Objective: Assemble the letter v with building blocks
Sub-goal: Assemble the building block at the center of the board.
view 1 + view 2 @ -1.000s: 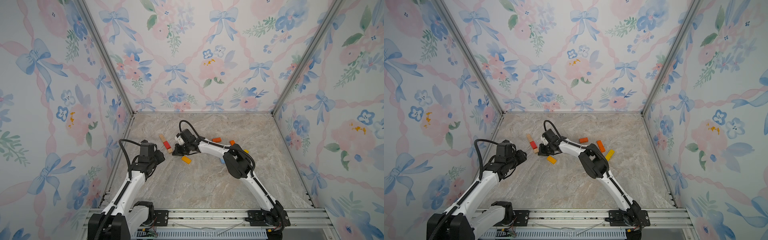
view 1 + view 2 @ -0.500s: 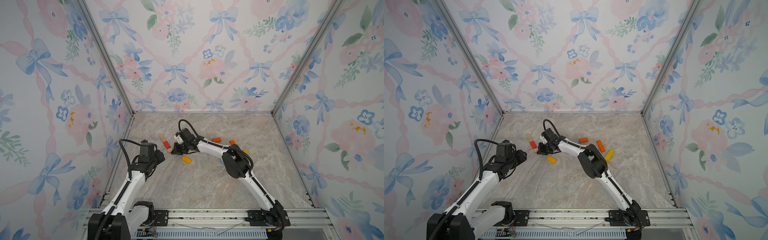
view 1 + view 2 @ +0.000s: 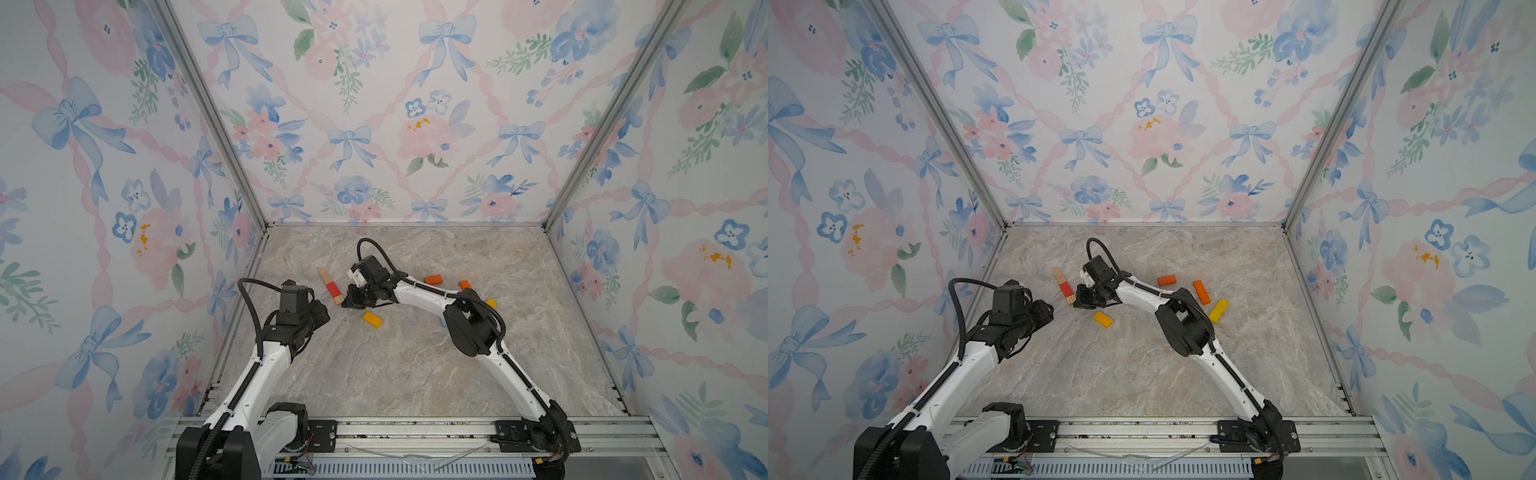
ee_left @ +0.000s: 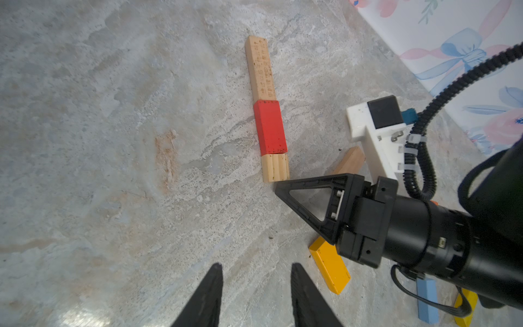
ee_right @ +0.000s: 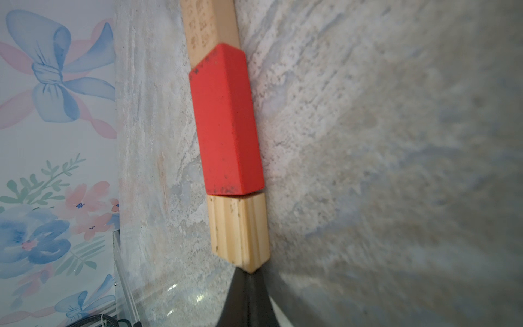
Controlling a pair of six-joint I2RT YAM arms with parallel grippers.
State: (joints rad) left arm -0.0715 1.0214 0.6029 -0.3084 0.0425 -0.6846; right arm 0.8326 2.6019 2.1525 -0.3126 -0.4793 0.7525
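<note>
We found a marble-patterned tabletop (image 3: 395, 365) enclosed on three sides by wallpaper (image 3: 374, 104) of blue bows and pink flowers, aluminium posts (image 3: 210, 108) at the back corners, a metal rail (image 3: 415, 430) along the front

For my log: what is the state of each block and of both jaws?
Long wood bar: flat, abuts red block.
Red block: flat, mid-row.
Grooved block: flat, abuts red block.
Yellow block: flat, alone.
Left jaws: open, empty.
Right jaws: shut, tip at grooved block's corner.
</note>
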